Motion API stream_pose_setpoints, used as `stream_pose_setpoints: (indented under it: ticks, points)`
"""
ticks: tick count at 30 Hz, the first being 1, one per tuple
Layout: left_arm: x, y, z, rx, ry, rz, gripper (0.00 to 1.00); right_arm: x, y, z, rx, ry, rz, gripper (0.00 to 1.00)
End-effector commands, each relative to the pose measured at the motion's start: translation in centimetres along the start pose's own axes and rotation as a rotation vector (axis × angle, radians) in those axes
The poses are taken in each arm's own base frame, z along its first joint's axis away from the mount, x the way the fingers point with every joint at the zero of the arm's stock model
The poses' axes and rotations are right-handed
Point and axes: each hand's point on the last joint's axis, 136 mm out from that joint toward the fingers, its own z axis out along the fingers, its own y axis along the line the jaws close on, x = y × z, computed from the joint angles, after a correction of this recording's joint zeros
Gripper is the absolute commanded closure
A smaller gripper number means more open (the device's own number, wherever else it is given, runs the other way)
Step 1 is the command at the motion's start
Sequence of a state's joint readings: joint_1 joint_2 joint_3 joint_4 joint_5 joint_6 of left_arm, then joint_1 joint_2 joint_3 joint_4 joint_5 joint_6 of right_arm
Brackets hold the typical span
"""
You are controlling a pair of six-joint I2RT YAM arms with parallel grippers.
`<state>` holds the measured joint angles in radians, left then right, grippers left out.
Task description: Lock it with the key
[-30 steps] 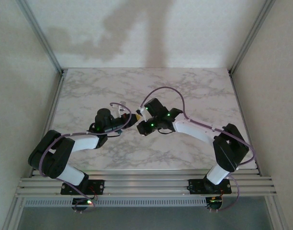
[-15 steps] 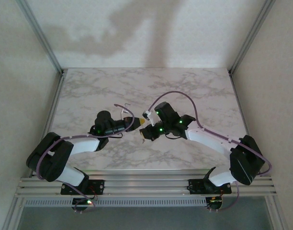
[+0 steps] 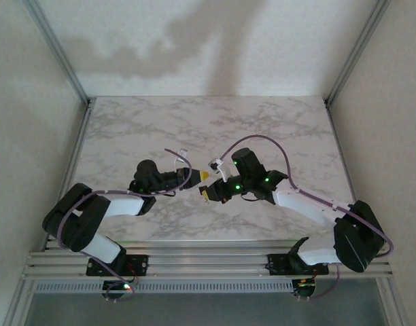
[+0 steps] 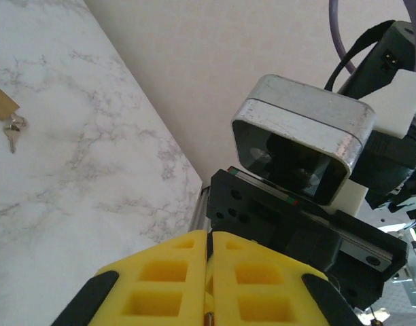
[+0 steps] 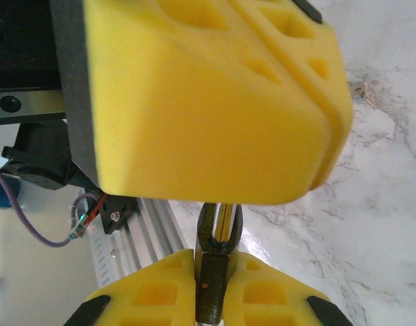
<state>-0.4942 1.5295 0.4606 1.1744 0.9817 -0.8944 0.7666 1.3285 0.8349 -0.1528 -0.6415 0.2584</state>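
Yellow-padded right end effector (image 3: 205, 195) pinches slim dark piece (image 5: 211, 272), apparently | long axis points far, at left end effector (image 3: 202, 175), shut tight, just beyond | both over counter (image 3: 276, 122)

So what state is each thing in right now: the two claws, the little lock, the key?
left gripper: shut.
right gripper: shut on a slim dark piece.
brass padlock: lying on the table, apart from both grippers; too small to tell if it is locked.
small key: lying flat beside the padlock.
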Motion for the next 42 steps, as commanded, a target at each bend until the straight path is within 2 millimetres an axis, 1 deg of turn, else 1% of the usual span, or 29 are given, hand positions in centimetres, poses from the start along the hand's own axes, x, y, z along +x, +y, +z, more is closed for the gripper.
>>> stream_pose_setpoints:
  ticks: [1, 5, 13, 27, 28, 42]
  points:
    - [-1.3, 0.1, -0.2, 0.006, -0.060, 0.011, 1.00, 0.4, 4.8, -0.8, -0.247, 0.010, -0.067, 1.00]
    - [-1.2, 0.2, -0.2, 0.003, -0.059, 0.012, 1.00, 0.3, 5.1, -1.3, -0.279, -0.004, -0.063, 1.00]
    - [-1.1, 0.8, 0.1, 0.005, -0.053, 0.003, 1.00, 0.2, 6.4, -2.3, -0.361, -0.032, -0.075, 1.00]
    - [-0.8, 1.2, 0.3, 0.013, -0.042, -0.006, 1.00, 0.4, 8.1, -3.2, -0.457, -0.049, -0.093, 1.00]
    - [-0.8, 1.2, 0.3, 0.014, -0.040, -0.009, 1.00, -0.2, 7.5, -3.7, -0.442, -0.071, -0.088, 1.00]
    - [0.4, 0.7, 1.4, 0.049, 0.013, -0.006, 1.00, -0.5, 8.4, -4.8, -0.483, -0.110, -0.108, 1.00]
